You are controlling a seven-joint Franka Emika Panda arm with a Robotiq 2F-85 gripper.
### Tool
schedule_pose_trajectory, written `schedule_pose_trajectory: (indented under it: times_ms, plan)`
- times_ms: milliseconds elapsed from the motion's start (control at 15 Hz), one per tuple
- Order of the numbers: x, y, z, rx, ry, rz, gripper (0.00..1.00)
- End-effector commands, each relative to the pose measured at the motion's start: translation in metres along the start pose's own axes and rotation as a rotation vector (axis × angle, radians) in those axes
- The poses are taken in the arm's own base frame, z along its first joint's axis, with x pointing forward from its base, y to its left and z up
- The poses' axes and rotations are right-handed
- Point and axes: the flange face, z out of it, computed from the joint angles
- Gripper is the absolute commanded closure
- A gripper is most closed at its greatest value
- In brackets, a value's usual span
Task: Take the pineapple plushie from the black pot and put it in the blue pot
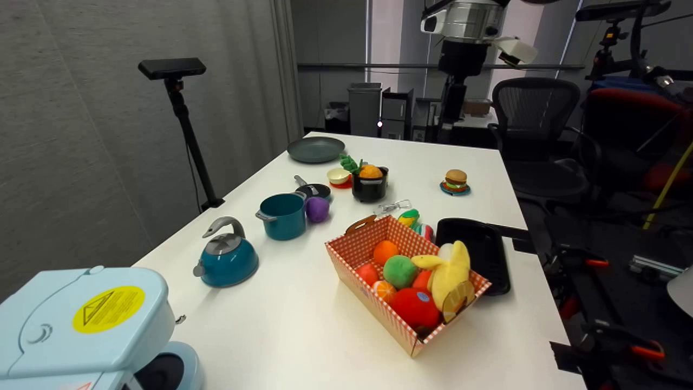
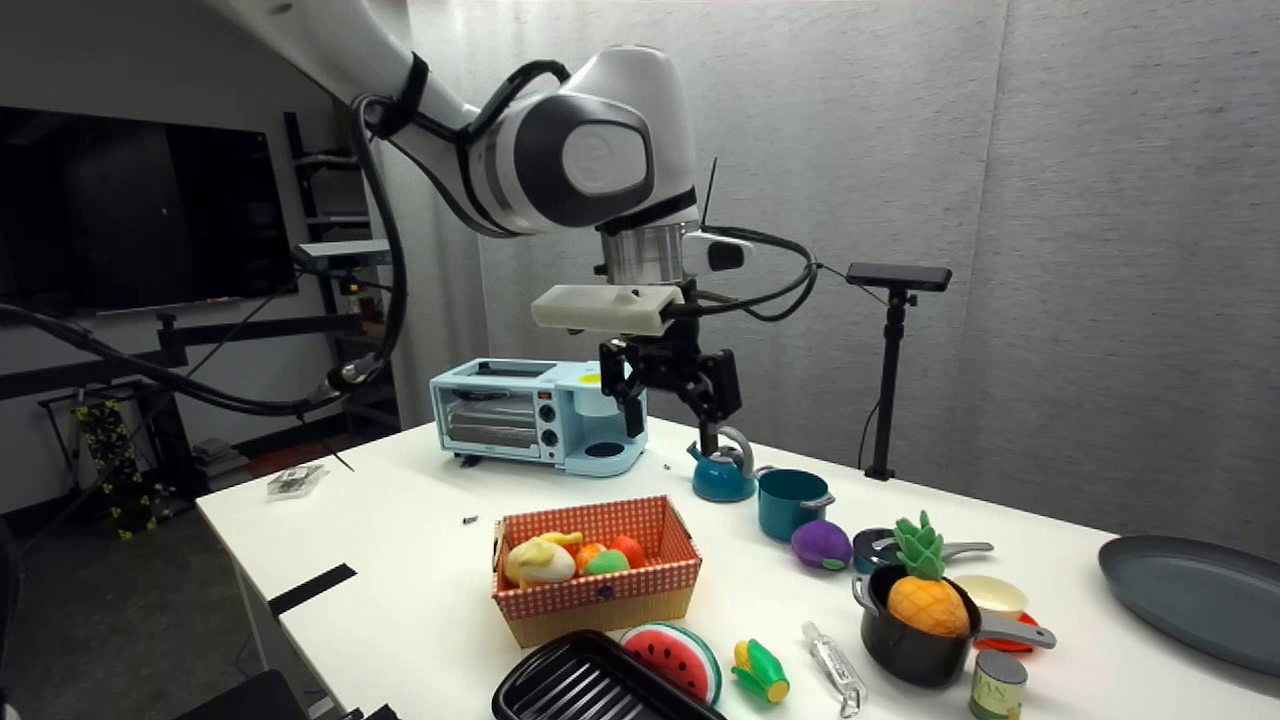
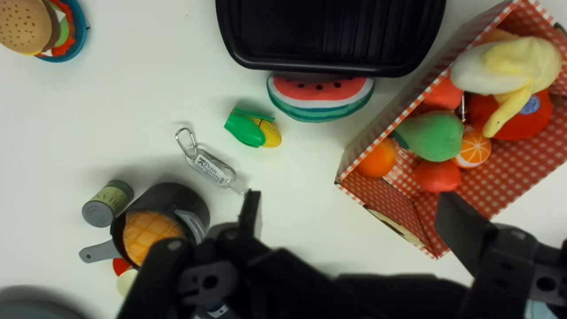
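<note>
The pineapple plushie point(image 2: 928, 605), orange with a green leafy top, sits in the black pot point(image 2: 905, 655). Its top sticks out above the rim. Both also show in an exterior view, the plushie point(image 1: 371, 171) and the pot point(image 1: 369, 190), and in the wrist view, the plushie point(image 3: 148, 232) and the pot point(image 3: 177, 195). The blue pot point(image 1: 285, 222) stands upright beside a purple toy; it also shows in an exterior view point(image 2: 785, 510). I do not make it out in the wrist view. My gripper point(image 3: 350, 197) is open and empty, high above the table point(image 2: 672, 438), apart from both pots.
The checkered basket point(image 1: 373, 292) of toy fruit stands mid-table beside a black tray point(image 3: 328, 35). A teal kettle point(image 1: 230, 262), purple toy point(image 2: 822, 545), small pan point(image 1: 314, 190), can point(image 3: 108, 204), bottle point(image 3: 211, 168), toy corn point(image 3: 252, 128) and watermelon point(image 3: 321, 99) stand or lie around.
</note>
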Motion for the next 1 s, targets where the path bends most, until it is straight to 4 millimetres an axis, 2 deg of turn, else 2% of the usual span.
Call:
schedule_pose_trajectory:
  times_ms: [0,533,933]
  plan:
    - [0.034,0.023,0.009,-0.026,0.043,0.084,0.0]
    - [0.087,0.053,0.029,-0.066,0.127,0.188,0.0]
    - [0.116,0.083,0.045,-0.069,0.178,0.295,0.0]
